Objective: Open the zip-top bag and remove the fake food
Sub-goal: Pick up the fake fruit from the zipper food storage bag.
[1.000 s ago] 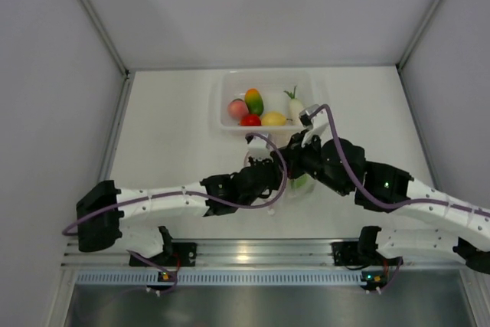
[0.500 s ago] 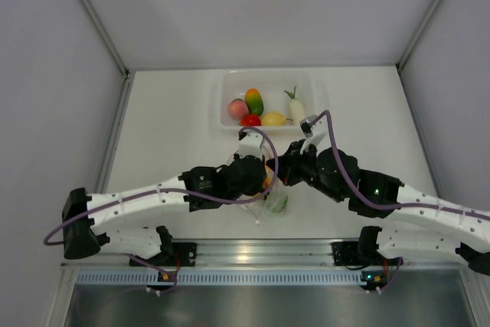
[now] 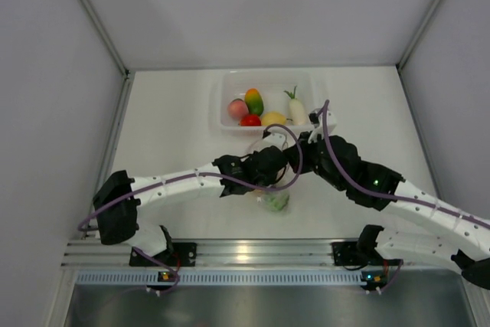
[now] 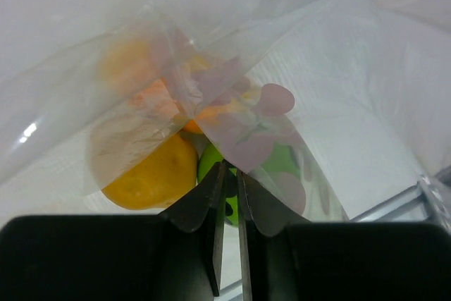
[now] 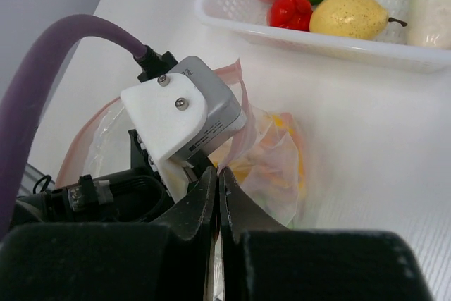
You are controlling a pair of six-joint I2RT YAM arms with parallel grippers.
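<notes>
The left gripper (image 4: 227, 174) stood parted by a slit, film of the zip-top bag (image 4: 232, 68) against its tips. The right gripper (image 5: 217, 174) was pressed closed on the bag's pink edge. Fake food (image 4: 151, 170) sat inside the bag, and more lay beyond in the tub (image 5: 366, 46).

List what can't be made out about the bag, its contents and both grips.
- Top view: both wrists cover most of the zip-top bag; only a green patch shows.
- Left wrist view: crumpled film blurs the fake food, so no count; whether the left gripper pinches film is unclear.
- Right wrist view: the left arm's camera housing hides the bag mouth; the right gripper is shut, but film between its jaws is uncertain.
</notes>
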